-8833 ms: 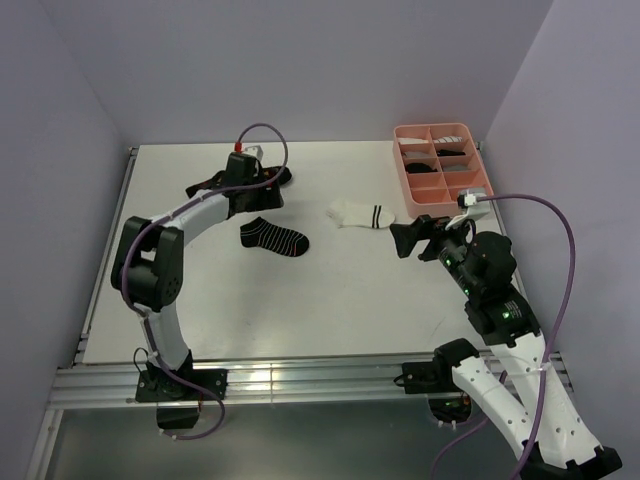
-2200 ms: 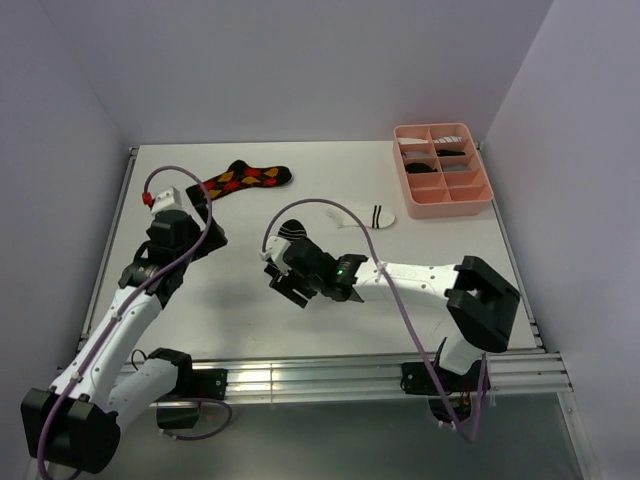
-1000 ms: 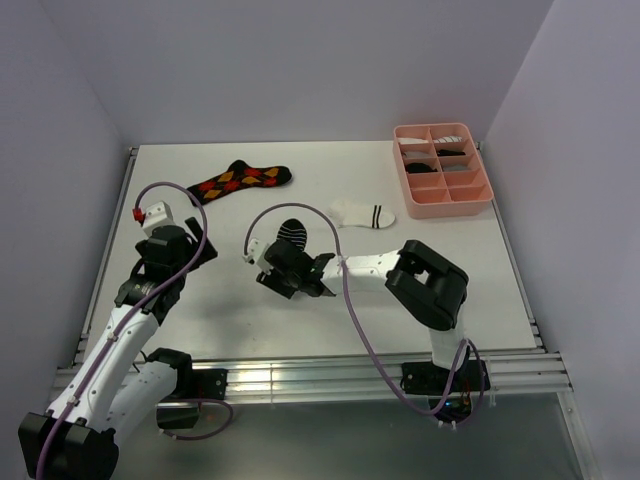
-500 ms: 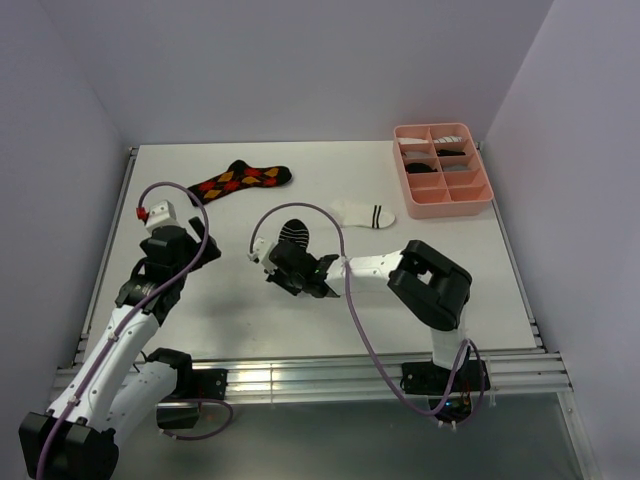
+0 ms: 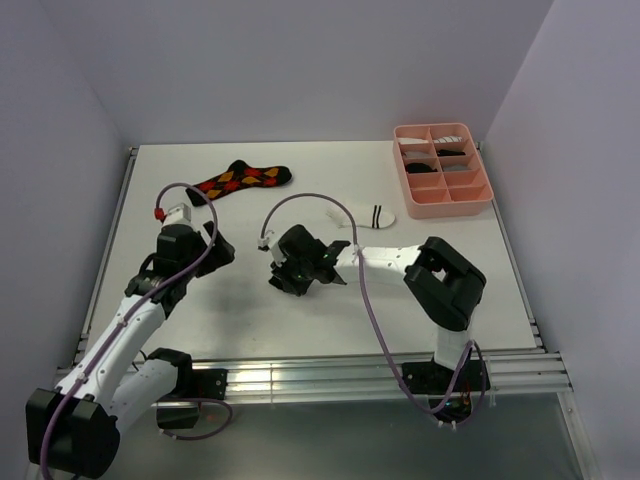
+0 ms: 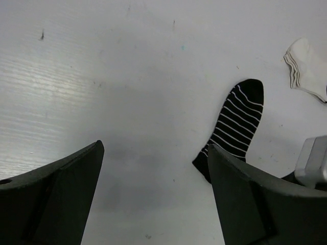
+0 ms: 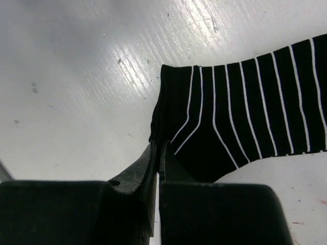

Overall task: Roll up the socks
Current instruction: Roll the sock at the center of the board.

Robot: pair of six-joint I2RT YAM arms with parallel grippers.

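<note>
As the right claw point(image 7: 157, 153) closes its fingers together, it pinches one corner of the black striped sock point(image 7: 245, 117), clamped on the fabric with its tips down at the table point(image 7: 76, 76). From that pinch the sock runs flat away from the claw, white lines fanning across it. Further out, beyond the claw and off to its right, the white sock point(image 5: 365, 213) lies alone, and past that sits the pink tray point(image 5: 447, 210). On the other side, the left claw point(image 6: 153, 168) hangs above bare table, jaws wide apart, holding nothing, with the striped sock ahead to its right. Far beyond it lies the argyle sock point(image 5: 240, 180).
</note>
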